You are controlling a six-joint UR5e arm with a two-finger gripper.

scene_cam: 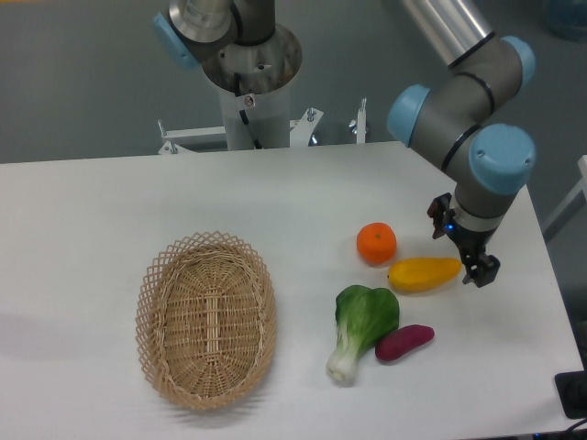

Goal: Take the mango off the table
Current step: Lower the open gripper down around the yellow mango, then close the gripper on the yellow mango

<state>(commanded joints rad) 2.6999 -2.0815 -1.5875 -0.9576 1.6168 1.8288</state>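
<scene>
The mango (424,273) is yellow-orange and elongated, and lies on the white table (183,192) at the right, its tapered end pointing right. My gripper (479,268) hangs from the arm's wrist and is raised above the mango's right tip. Its dark fingers (483,269) show apart from this side, so the gap between them is visible. They do not touch the mango.
A round orange (377,243) sits just up-left of the mango. A green bok choy (361,325) and a purple-red sweet potato (404,342) lie in front of it. A wicker basket (206,316) stands at the left. The table's right edge is close to the gripper.
</scene>
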